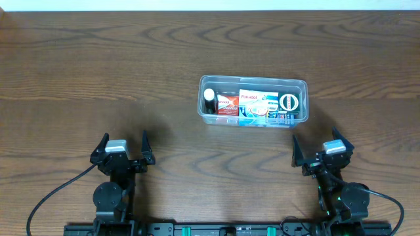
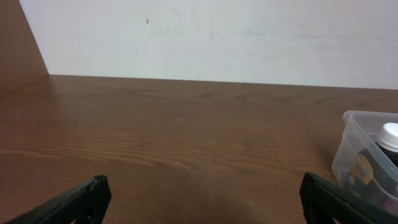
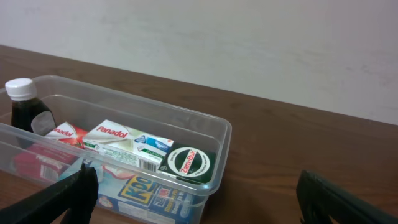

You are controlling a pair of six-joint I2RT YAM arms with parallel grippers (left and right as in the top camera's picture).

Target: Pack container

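The brown wooden table (image 1: 98, 65) carries the container (image 1: 252, 78) right of centre, holding a bottle (image 1: 209, 98), a Panadol box (image 1: 252, 98) and a green Zam-Buk box. Well short of it, the left gripper (image 1: 125, 139) and right gripper (image 1: 315, 137) gape wide, empty.

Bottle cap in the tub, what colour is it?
The cap is white; the right wrist view shows it best.

Clear glossy plastic container (image 1: 253, 82); matt, grained wood table (image 1: 98, 72).
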